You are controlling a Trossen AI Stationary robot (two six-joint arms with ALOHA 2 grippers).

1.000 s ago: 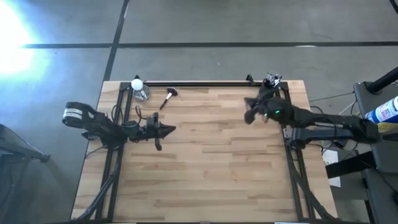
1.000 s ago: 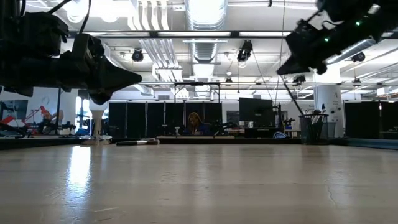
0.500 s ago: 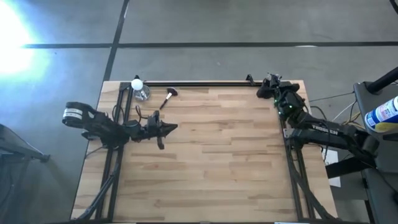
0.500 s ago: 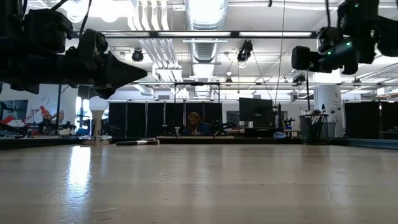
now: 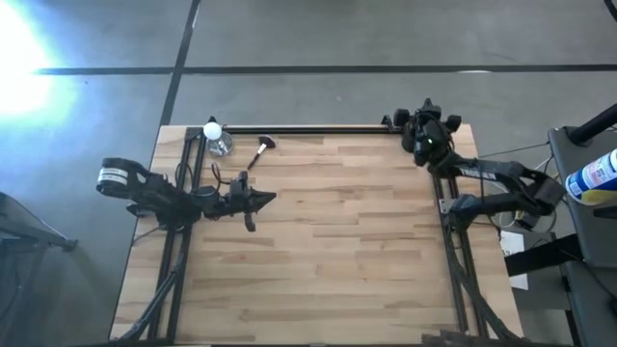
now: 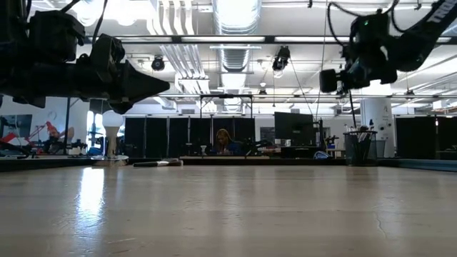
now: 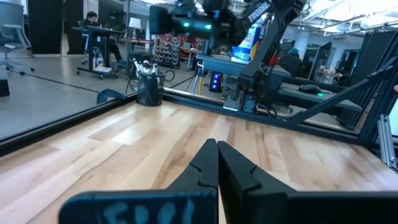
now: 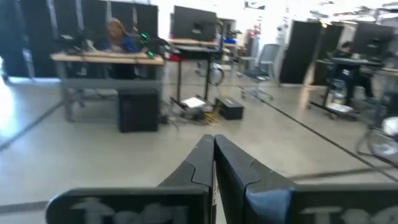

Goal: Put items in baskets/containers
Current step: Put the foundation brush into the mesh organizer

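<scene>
- Your right end effector (image 5: 421, 127) is hovering over the cup (image 6: 359, 148), fingers pressed together, gripping nothing.
- Your left end effector (image 5: 262, 200) is waiting mid-desk, fingers together, empty; the big brush (image 5: 260, 150) is lying nearby.

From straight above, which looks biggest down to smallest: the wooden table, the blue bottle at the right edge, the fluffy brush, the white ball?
1. wooden table
2. blue bottle, though it stands off the table, perhaps nearer the camera, and is partly cut off
3. fluffy brush
4. white ball

My right gripper (image 8: 214, 144) had its jaws pressed together; beyond them I saw bare floor (image 8: 93, 155) and office desks (image 8: 106, 59).
</scene>
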